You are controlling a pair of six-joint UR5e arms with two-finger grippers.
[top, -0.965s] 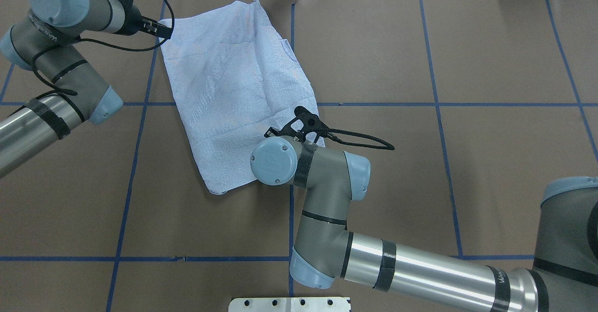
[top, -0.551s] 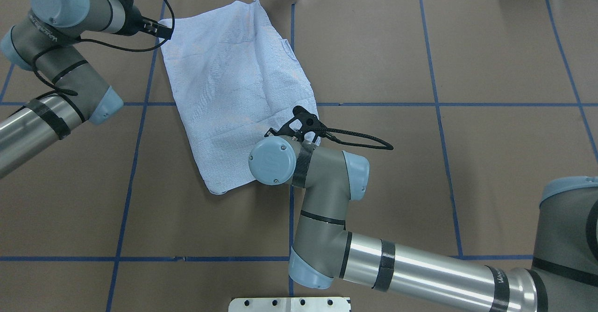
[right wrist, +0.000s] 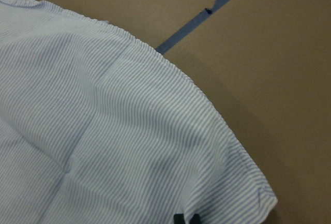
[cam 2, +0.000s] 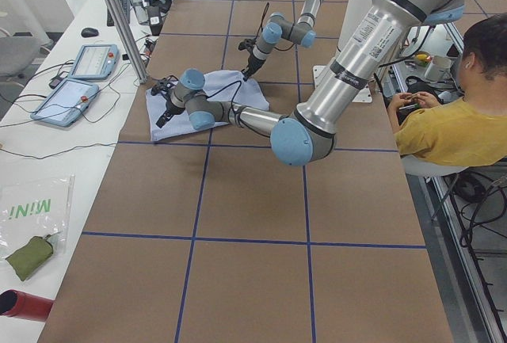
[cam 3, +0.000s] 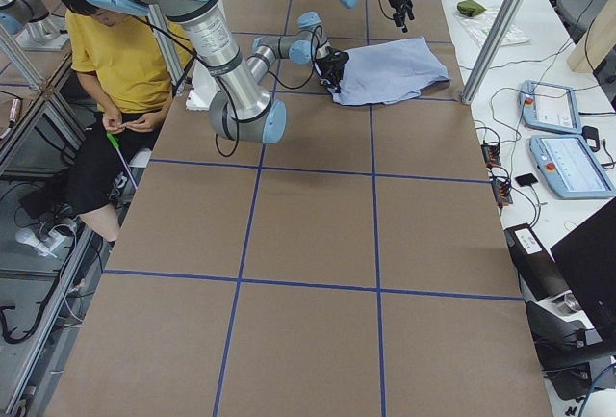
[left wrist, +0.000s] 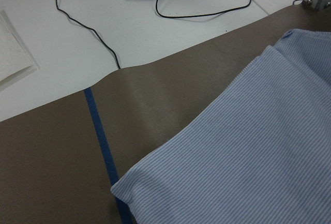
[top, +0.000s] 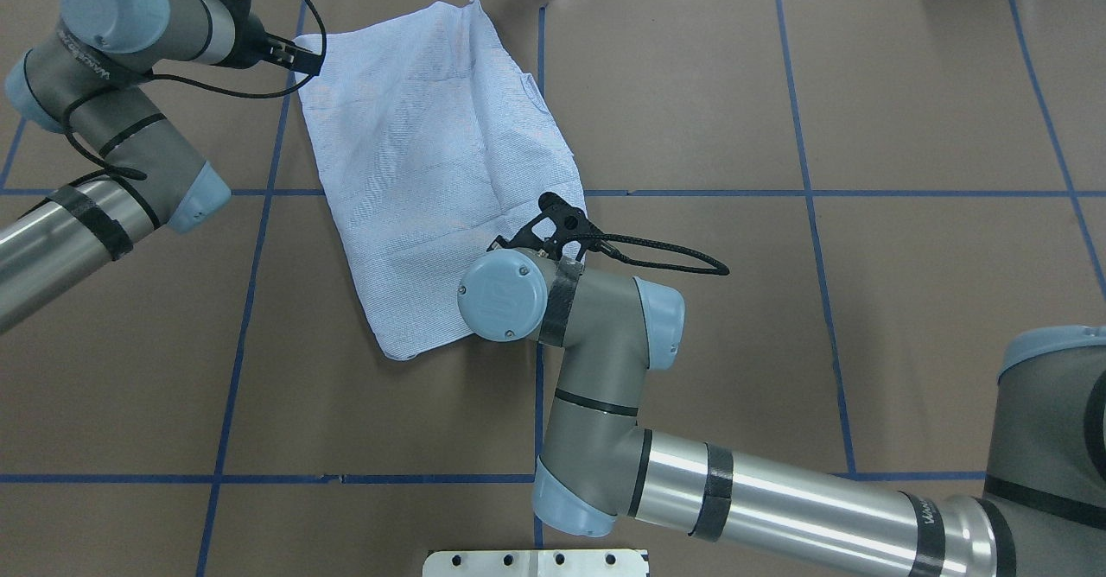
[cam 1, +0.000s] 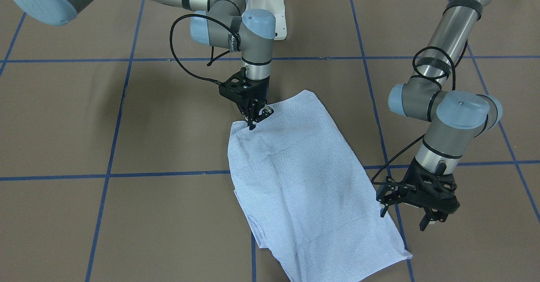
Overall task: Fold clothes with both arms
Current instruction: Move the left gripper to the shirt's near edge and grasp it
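The light blue-and-white striped shirt [cam 1: 303, 180] lies folded into a long rectangle on the brown table, also in the overhead view [top: 423, 154]. My left gripper [cam 1: 403, 218] is open and empty, just above the table beside the shirt's far left corner [left wrist: 120, 187]. In the overhead view it [top: 304, 57] sits at that corner's edge. My right gripper [cam 1: 253, 123] points down with its fingers together on the shirt's near right corner. Its fingertips [right wrist: 186, 219] show dark against the cloth. From overhead, my right wrist hides this gripper.
Blue tape lines [top: 259, 214] grid the table. The white robot base plate [top: 536, 562] is at the near edge. Beyond the far edge lie cables and control pendants [cam 2: 71, 97]. A seated person in yellow [cam 2: 451, 121] is by the robot's side.
My right wrist has barely moved over the shirt's near corner. My left gripper has edged a little toward the shirt's far corner. The shirt lies almost as before.
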